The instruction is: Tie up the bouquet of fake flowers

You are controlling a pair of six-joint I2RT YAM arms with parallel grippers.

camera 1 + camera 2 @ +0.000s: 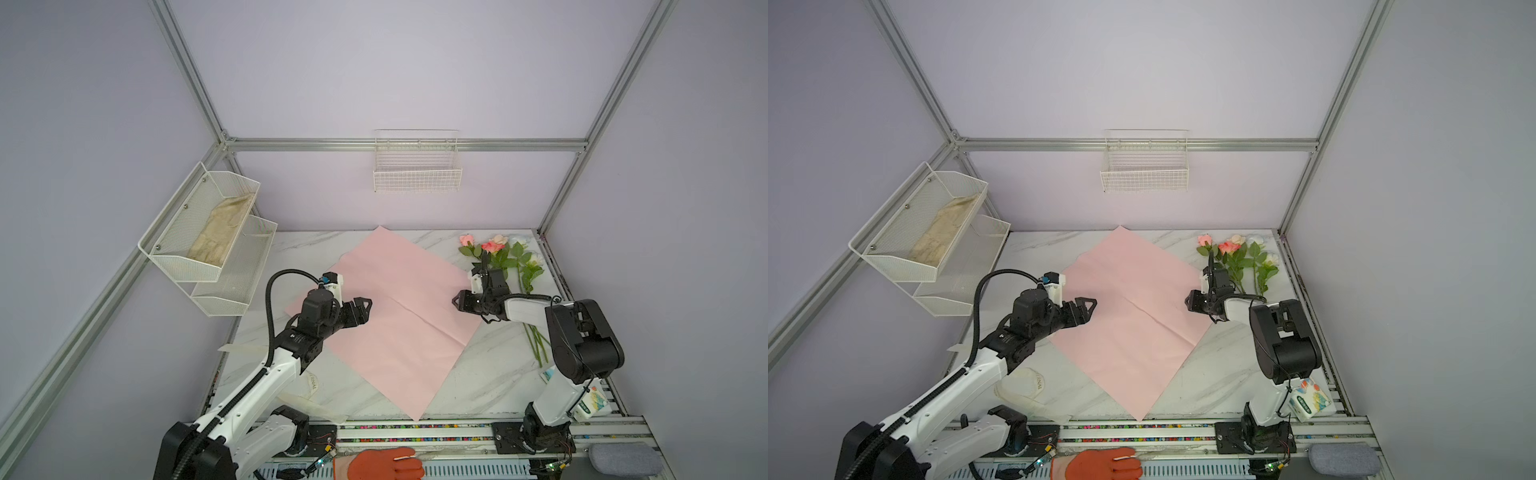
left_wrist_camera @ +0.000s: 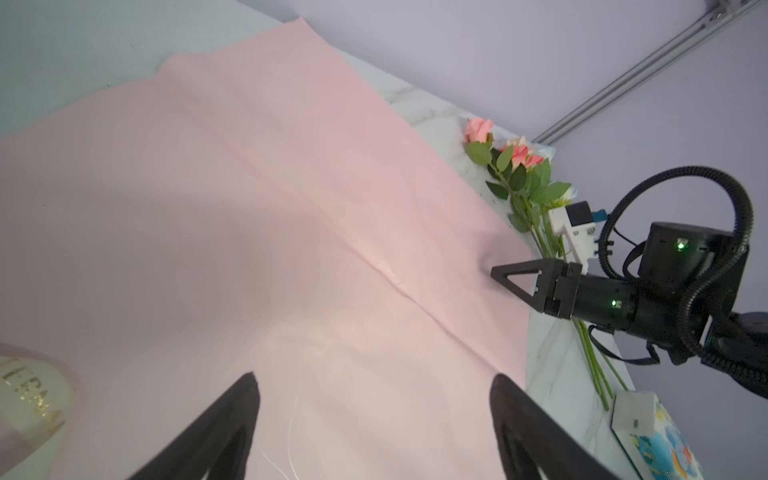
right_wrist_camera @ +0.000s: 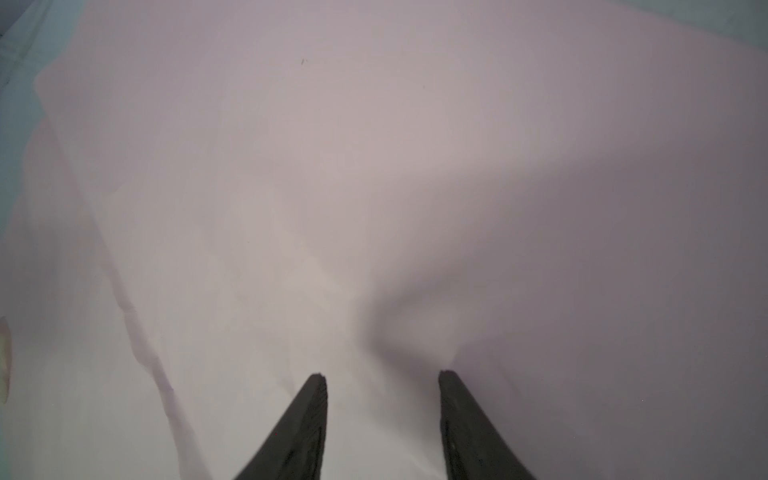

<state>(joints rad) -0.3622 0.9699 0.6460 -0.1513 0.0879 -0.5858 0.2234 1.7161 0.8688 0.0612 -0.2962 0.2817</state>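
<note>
Risks. Left gripper (image 1: 364, 306), fingers spread wide and empty, hovers over the left corner of the wrapping paper (image 1: 395, 320). A dragging fingertip could skew the thin sheet. Right gripper (image 3: 382, 374), fingers half apart with nothing between them, sits at the right corner, where the paper puckers. Closing there may crease or tear it. Fake flowers (image 1: 498, 255) lie far right, off the paper, just beside that arm. A sweep could scatter them.

Materials. Cream lettered ribbon (image 1: 312, 381), near left, limp. Paper: matte pink, creased across, laid as a diamond on the glossy marbled table (image 1: 490, 374). Flowers: thin green stems, soft-looking petals.
</note>
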